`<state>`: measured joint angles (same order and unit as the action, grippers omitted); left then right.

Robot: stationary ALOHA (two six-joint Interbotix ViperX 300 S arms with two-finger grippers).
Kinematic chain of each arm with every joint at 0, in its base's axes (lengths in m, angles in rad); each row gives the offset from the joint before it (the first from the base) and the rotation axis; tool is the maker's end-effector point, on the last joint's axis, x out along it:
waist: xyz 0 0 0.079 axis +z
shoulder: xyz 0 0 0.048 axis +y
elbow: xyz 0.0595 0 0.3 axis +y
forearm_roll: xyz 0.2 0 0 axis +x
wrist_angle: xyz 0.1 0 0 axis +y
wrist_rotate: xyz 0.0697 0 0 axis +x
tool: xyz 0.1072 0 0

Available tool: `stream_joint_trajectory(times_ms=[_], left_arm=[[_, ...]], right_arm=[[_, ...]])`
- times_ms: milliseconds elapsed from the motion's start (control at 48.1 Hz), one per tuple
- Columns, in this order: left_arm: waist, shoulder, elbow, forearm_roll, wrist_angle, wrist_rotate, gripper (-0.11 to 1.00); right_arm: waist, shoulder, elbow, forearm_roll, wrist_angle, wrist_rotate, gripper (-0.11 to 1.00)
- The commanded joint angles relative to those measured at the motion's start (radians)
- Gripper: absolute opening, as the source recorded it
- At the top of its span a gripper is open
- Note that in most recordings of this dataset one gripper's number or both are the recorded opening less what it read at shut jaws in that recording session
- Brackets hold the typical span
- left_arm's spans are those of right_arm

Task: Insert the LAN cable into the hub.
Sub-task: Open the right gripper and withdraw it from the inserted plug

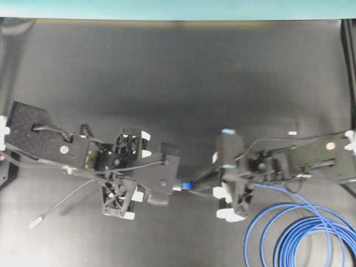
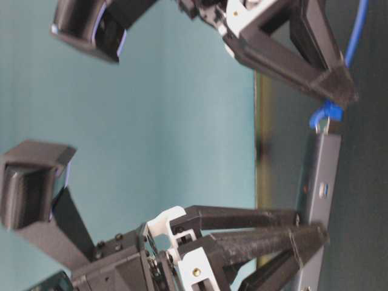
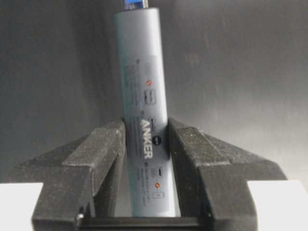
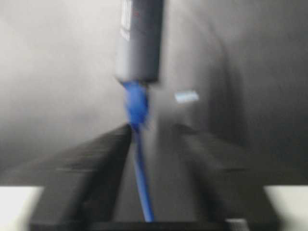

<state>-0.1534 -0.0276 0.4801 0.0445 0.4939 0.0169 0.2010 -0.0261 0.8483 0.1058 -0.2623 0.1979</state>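
The LAN cable, a long thin bright-blue wire, lies mostly in loops at about 4 o'clock in the overhead view. One strand runs up to the right gripper, and a small blue boot shows in the gap between the two grippers. The hub, a slim dark-grey metal bar, is mostly hidden under the left gripper here. Its thin grey lead trails off toward 8 o'clock.

In the table-level view, which is turned on its side, the hub is held up above the dark table. The left gripper's fingers squeeze its far end. The blue boot sits right at the hub's end, at about 2 o'clock, with the right gripper's finger beside it.

In the left wrist view, the two black fingers press on both sides of the hub, so this gripper has it tight. A bit of blue shows at the hub's top end, at 12 o'clock.

In the right wrist view, which is blurry, the blue plug meets the hub's end. The cable runs down along the left finger. The fingers look a little apart, and I cannot tell if they pinch the cable.

I think the plug is at the port or partly in. The next move would need a straight push along the hub while the left gripper holds it.
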Motion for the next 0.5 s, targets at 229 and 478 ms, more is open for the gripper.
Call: stream_joint_trajectory(times_ms=[229, 478], left_arm=[[-0.009, -0.048, 0.049, 0.003, -0.054, -0.048, 0.29], [-0.008, -0.043, 0.064, 0.003, -0.069, -0.055, 0.29]], right_arm=[[0.041, -0.089, 0.094, 0.015, -0.075, 0.008, 0.84], [0.043, -0.167, 0.164, 0.018, -0.081, 0.04, 0.84]])
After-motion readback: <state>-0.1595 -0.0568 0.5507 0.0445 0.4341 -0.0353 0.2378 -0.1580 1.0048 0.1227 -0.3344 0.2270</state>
